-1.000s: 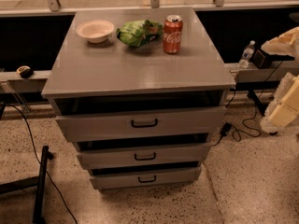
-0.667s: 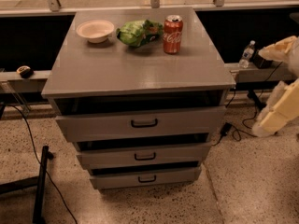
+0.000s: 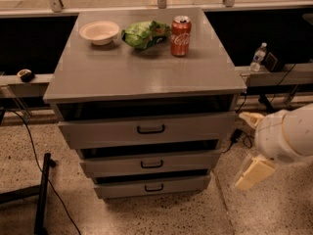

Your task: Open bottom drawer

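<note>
The bottom drawer is the narrowest grey front, lowest on the grey cabinet, with a small black bar handle. It is pushed in, with a dark gap above it. The mid-sized drawer and the widest top drawer sit above it. My gripper is to the right of the cabinet, about level with the middle drawer and apart from it. Its cream fingers are spread open and hold nothing.
On the cabinet top stand a white bowl, a green bag and a red soda can. A water bottle stands on the ledge at the right. A black stand leg and cables lie on the floor at the left.
My arm and gripper have moved down and left, from beside the cabinet top's right edge to the level of the lower drawers. The drawers have not moved.
</note>
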Controlling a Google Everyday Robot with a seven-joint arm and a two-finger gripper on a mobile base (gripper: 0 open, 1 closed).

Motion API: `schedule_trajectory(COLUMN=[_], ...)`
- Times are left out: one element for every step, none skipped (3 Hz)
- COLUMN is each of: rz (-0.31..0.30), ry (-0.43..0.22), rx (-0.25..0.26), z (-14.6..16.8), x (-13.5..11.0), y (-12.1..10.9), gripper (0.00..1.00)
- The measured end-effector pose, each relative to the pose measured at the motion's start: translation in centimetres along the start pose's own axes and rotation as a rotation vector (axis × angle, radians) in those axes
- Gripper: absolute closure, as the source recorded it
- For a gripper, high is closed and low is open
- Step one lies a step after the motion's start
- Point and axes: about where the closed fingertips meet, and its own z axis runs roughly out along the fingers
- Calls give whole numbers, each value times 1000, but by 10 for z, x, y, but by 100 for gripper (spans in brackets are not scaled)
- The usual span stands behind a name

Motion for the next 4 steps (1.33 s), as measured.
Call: schedule_trajectory(rz=[-66, -79, -94, -107], ry=[72, 78, 105, 196], rx=[-24, -8, 9, 57], z=[48, 42, 68, 111], x=[19, 19, 11, 46], y=[2, 1, 11, 36], gripper=[0, 0, 0, 0])
